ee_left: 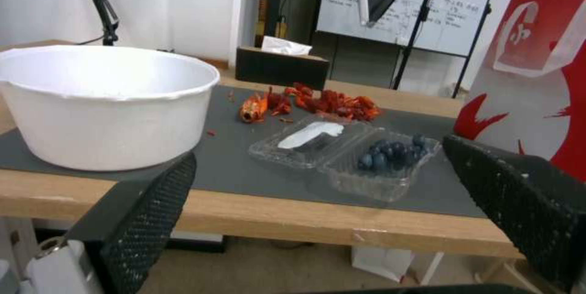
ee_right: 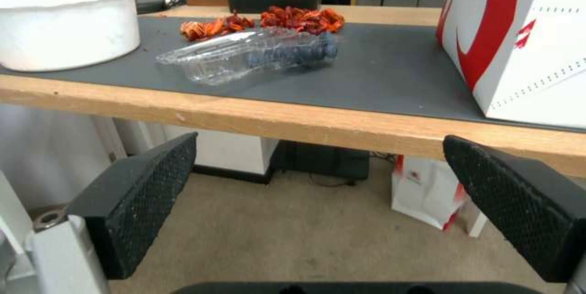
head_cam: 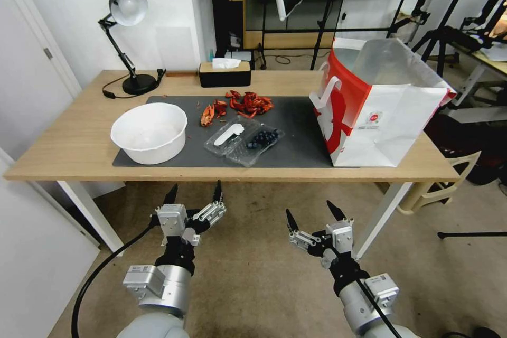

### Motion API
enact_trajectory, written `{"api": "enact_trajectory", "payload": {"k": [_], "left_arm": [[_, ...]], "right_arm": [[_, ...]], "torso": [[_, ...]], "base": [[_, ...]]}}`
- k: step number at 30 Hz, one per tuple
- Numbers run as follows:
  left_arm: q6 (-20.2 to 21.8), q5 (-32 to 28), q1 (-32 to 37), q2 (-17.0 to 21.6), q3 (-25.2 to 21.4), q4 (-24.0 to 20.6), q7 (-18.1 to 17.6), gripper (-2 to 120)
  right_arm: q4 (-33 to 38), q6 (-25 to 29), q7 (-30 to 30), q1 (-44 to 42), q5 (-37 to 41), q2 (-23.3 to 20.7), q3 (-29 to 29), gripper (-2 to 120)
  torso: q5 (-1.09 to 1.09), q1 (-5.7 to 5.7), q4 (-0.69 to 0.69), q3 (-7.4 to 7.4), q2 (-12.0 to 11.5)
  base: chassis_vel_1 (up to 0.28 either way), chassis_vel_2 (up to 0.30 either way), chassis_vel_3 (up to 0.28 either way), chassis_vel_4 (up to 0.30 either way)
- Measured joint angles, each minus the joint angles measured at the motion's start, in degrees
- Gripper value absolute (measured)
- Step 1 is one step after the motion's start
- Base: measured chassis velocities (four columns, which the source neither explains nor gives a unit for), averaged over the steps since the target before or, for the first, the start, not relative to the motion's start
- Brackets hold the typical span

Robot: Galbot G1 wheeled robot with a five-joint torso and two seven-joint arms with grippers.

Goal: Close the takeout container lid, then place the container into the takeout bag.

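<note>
A small clear plastic hinged takeout container [head_cam: 244, 140] lies flat and fully open at the centre of the head view, on a dark grey rectangular mat [head_cam: 296, 142] near the front edge of a light wooden table [head_cam: 68, 148]. Its clear lid [head_cam: 232, 134], bearing a white label, lies on the left; the half with dark blueberries [head_cam: 262, 139] lies on the right. The container's long axis slants from upper left to lower right of the frame.

Below the table edge, at lower centre-left, the left gripper [head_cam: 194, 198] hovers with fingers spread wide, holding nothing; at lower centre-right, the right gripper [head_cam: 312, 216] is likewise spread and empty. The container sits ahead of and above both, roughly between them. The left gripper looks slightly nearer and on the lid's side, so a closing fold would probably swing the lid rightward over the berries.

At centre-right stands the large white paper takeout bag [head_cam: 391, 127] with red side panels, white handles and silvery lining, mouth open, well apart from the container. Its small red logo and the print beneath are too small to read. The lid label's wording cannot be made out either.

A white round bowl [head_cam: 149, 132] sits at left of the container; red crayfish shells [head_cam: 243, 104] lie behind it.
</note>
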Motion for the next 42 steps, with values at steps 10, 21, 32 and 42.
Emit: {"api": "enact_trajectory", "payload": {"k": [10, 21, 32, 42], "left_arm": [[-1.0, -0.4, 0.5, -0.2, -0.7, -0.1, 0.7, 100], [-0.7, -1.1, 0.3, -0.1, -0.9, 0.3, 0.9, 100], [5.7, -19.1, -2.9, 1.6, -2.4, 1.5, 1.0, 100], [11.5, -39.8, -10.2, 4.9, -3.6, 3.6, -0.8, 100]], "right_arm": [[-0.1, 0.2, 0.0, 0.1, 0.0, 0.2, 0.2, 100], [-0.5, 0.4, 0.0, 0.1, 0.2, 0.0, 0.9, 100], [-0.9, -0.3, -0.2, 1.1, 1.1, -0.2, 0.6, 100], [-0.9, -1.2, -0.5, 1.7, 1.4, 0.1, 0.7, 100]], "torso": [[0.0, 0.0, 0.0, 0.0, 0.0], [0.0, 0.0, 0.0, 0.0, 0.0], [-0.01, 0.0, 0.0, 0.0, 0.0], [-0.01, 0.0, 0.0, 0.0, 0.0]], "base": [[0.0, 0.0, 0.0, 0.0], [0.0, 0.0, 0.0, 0.0], [0.0, 0.0, 0.0, 0.0], [0.0, 0.0, 0.0, 0.0]]}}
